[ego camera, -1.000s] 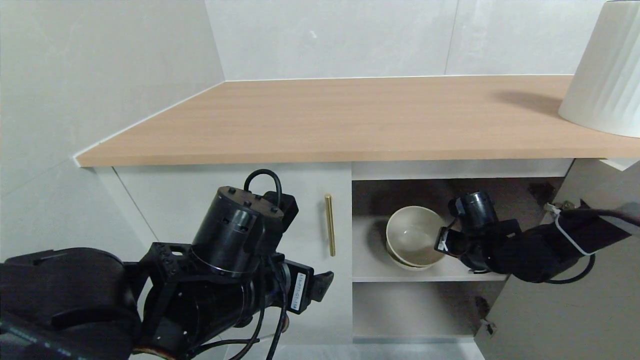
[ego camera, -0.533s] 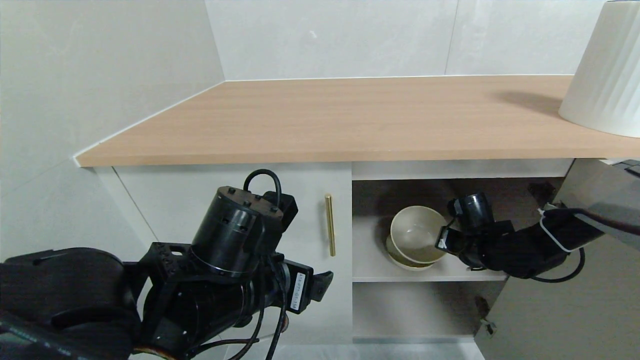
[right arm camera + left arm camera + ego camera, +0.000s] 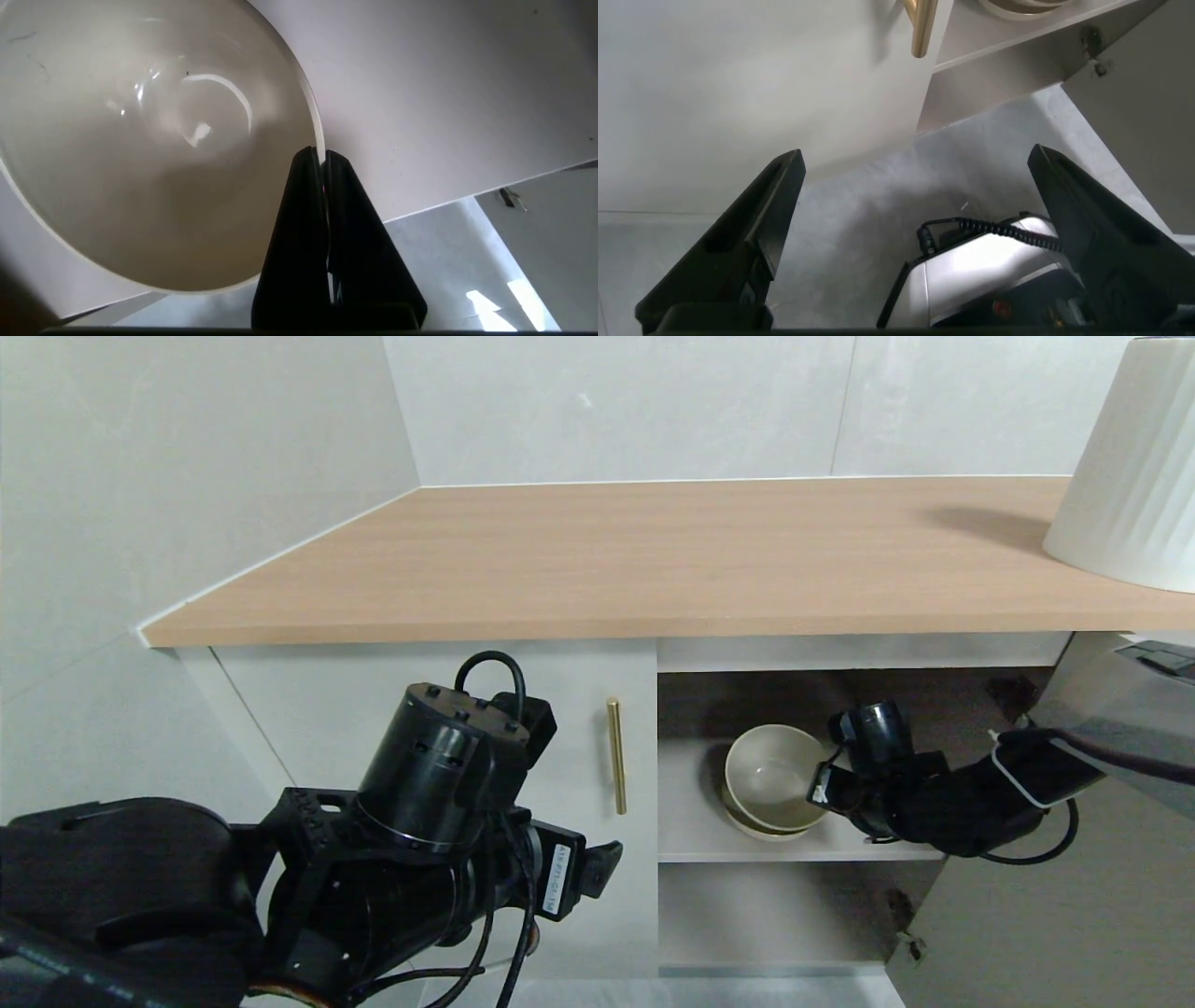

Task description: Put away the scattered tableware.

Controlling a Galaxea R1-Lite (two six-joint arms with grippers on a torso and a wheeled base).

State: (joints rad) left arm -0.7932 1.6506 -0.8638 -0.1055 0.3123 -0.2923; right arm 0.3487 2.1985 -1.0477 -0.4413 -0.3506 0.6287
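Cabinet shelf (image 3: 689, 842) holds a dish (image 3: 744, 824) under the bowl (image 3: 767, 782), rim pinched by right claw (image 3: 821, 783); left claw (image 3: 915, 161) spread.

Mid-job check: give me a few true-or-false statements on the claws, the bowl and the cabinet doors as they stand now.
1. The right claw is shut on the rim of the bowl. True.
2. The left claw grips a plate. False: it is open and empty.
3. The left door is closed and the right door is open. True.
4. The bowl hangs out in front of the doors. False: it is inside, over another dish on the upper shelf.
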